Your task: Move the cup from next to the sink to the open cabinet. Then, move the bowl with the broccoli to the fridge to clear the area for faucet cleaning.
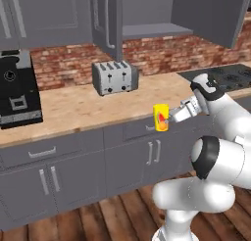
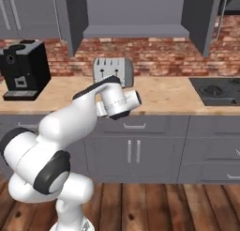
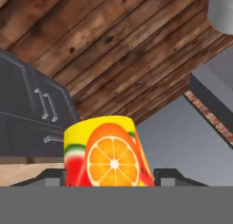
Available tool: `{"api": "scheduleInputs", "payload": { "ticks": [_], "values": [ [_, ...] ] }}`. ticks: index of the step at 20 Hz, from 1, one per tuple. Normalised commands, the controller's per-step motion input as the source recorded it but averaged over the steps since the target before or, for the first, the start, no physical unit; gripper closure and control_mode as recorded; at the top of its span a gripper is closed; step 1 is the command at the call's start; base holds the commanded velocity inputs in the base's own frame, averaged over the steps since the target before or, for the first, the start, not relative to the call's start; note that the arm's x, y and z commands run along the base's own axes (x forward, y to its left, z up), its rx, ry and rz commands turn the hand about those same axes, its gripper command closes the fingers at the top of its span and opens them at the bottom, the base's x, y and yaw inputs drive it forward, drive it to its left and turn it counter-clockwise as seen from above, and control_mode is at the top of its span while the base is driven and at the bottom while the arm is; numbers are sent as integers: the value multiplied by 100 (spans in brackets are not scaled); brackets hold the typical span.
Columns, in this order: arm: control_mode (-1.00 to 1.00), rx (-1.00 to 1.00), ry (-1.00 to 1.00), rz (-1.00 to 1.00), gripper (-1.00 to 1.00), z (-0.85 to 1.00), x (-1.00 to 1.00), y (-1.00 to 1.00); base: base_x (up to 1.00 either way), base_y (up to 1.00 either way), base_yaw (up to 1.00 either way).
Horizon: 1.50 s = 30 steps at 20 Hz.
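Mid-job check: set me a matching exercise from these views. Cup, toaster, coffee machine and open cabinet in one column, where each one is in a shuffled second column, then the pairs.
Things:
1. cup
2. toaster
3. coffee machine
4. open cabinet

Places:
A. on the wall above the counter, door swung out
B. between the fingers of the gripper, at the counter's front edge
C. far left of the counter
D. on the counter against the brick wall, below the cabinet

Pairs: 1-B, 2-D, 3-C, 4-A
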Motion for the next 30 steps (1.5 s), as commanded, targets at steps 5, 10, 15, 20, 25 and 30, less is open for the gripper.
{"api": "scheduleInputs", "payload": {
  "ticks": [5, 10, 15, 20, 25, 30],
  "values": [
    [100, 0, 0, 0, 100, 0, 0, 0, 95, -96, 27],
    [100, 0, 0, 0, 100, 0, 0, 0, 63, -75, 16],
    [100, 0, 0, 0, 100, 0, 0, 0, 74, -5, 2],
    [100, 0, 0, 0, 100, 0, 0, 0, 88, 0, 0],
    [100, 0, 0, 0, 100, 0, 0, 0, 63, 0, 0],
    [-100, 0, -9, -3, 100, 8, -1, -6, 16, 0, 0]
  ]
}}
